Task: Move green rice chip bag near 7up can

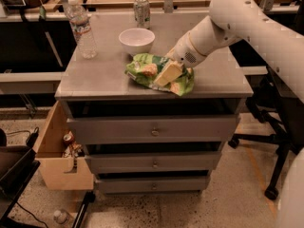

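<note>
The green rice chip bag [141, 70] lies crumpled at the front of the surface [97, 77], just before the white bowl [136, 41]. My end effector [167, 73] rests on it, hiding its middle; I cannot tell its grip. The 7up can [141, 12] stands behind the bowl.

gripper [167, 73] partly hiding bag [141, 71], arm [259, 25] cropped right
</note>
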Action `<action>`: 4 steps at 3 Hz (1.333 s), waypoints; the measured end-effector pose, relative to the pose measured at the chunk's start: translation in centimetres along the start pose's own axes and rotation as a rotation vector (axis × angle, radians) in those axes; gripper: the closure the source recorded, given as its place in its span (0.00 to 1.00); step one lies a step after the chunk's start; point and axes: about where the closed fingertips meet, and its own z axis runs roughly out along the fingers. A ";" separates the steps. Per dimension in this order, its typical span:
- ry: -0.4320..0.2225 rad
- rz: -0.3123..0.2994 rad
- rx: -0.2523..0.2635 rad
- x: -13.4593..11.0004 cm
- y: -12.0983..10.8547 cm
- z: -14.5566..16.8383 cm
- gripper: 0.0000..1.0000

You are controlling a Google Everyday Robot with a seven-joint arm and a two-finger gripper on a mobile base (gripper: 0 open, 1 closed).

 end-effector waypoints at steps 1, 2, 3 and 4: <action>0.000 0.000 0.000 0.0 0.0 0.0 1.00; 0.000 0.000 0.000 0.0 0.0 -0.1 1.00; 0.000 0.000 0.000 -0.1 0.0 -0.1 1.00; 0.000 0.000 0.000 -0.1 0.0 -0.1 1.00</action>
